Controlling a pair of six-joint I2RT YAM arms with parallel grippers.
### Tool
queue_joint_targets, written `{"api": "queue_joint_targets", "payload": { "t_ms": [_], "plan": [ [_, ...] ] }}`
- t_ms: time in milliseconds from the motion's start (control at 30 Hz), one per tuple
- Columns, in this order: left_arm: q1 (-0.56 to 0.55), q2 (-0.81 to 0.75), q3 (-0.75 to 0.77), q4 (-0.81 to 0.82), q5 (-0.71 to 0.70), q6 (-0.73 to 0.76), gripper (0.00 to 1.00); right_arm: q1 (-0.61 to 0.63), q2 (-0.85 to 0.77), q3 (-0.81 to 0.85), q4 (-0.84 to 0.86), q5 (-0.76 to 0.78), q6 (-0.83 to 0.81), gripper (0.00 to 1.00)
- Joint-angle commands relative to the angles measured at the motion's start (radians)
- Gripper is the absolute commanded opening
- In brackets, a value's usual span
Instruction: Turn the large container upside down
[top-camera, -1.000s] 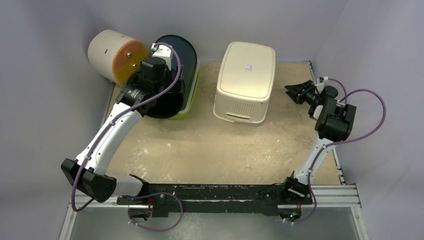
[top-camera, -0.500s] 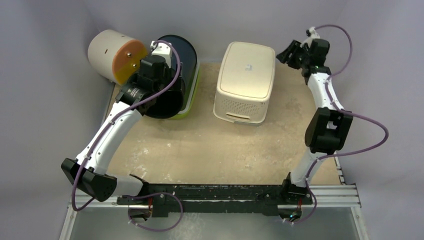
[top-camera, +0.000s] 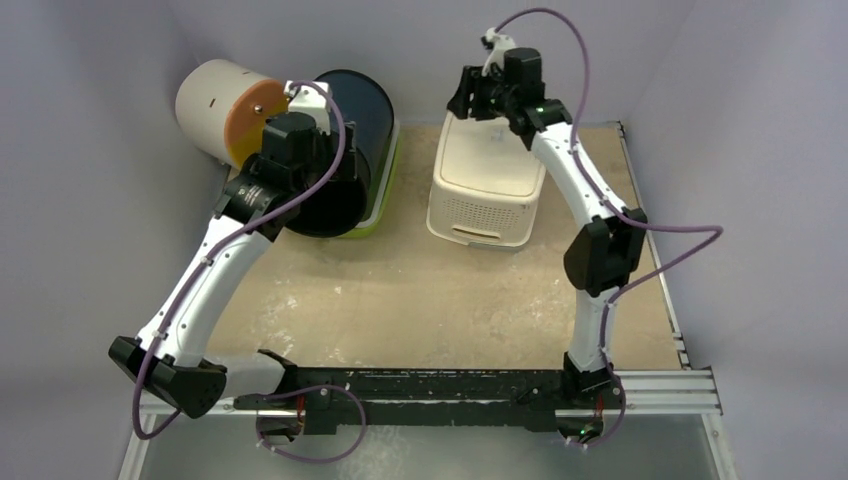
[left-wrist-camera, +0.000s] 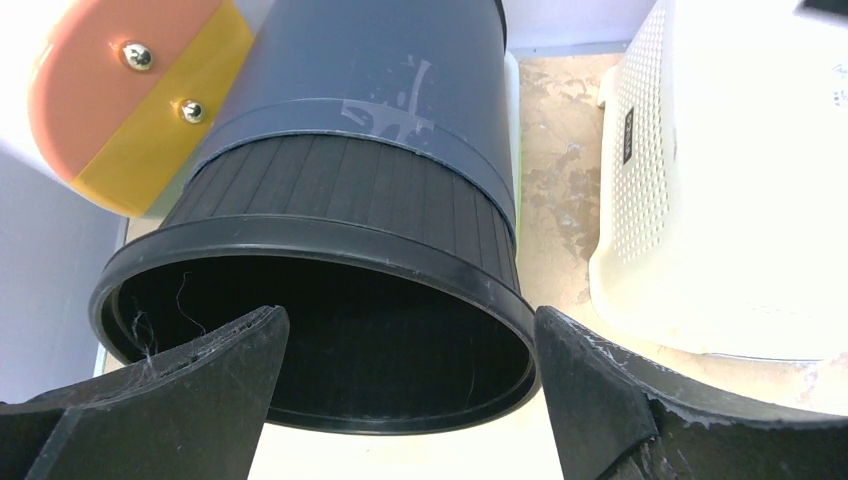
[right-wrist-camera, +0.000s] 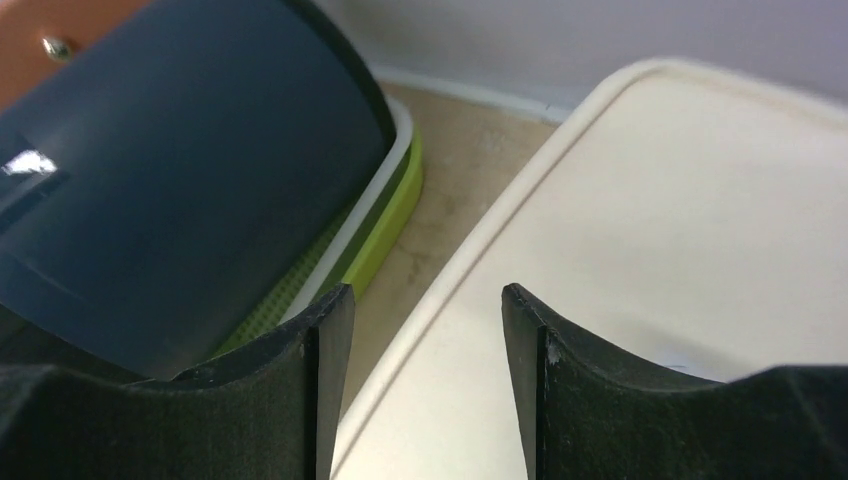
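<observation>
A dark blue-black bucket (top-camera: 352, 150) lies on its side at the back left, its open mouth facing the near side; it also shows in the left wrist view (left-wrist-camera: 350, 200) and the right wrist view (right-wrist-camera: 180, 180). A cream perforated basket (top-camera: 490, 165) stands bottom up at the back middle, and shows in both wrist views (left-wrist-camera: 720, 200) (right-wrist-camera: 650, 250). My left gripper (top-camera: 300, 180) (left-wrist-camera: 405, 325) is open and empty just before the bucket's mouth. My right gripper (top-camera: 468, 102) (right-wrist-camera: 425, 300) is open and empty above the basket's far left corner.
A white cylinder with an orange and yellow end (top-camera: 225, 110) (left-wrist-camera: 130, 90) lies at the far left corner beside the bucket. A green and white tray (top-camera: 382, 195) (right-wrist-camera: 385, 215) sits under the bucket's right side. Purple walls close in the back and sides.
My right arm has swung from the table's right side up and leftward to the basket's far left corner. My left arm has shifted slightly at the bucket's mouth.
</observation>
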Motion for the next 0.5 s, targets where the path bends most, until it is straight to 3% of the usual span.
{"api": "queue_joint_targets", "payload": {
  "t_ms": [0, 200, 467],
  "plan": [
    [0.005, -0.054, 0.009, 0.03, -0.019, -0.02, 0.93, 0.086, 0.065, 0.054, -0.081, 0.03, -0.011, 0.59],
    [0.006, -0.064, -0.001, 0.031, -0.018, -0.023, 0.93, 0.176, 0.153, 0.17, -0.165, 0.101, -0.048, 0.59],
    [0.006, -0.056, -0.008, 0.035, -0.016, -0.014, 0.93, 0.18, 0.178, 0.107, -0.154, 0.128, -0.042, 0.59]
  ]
}}
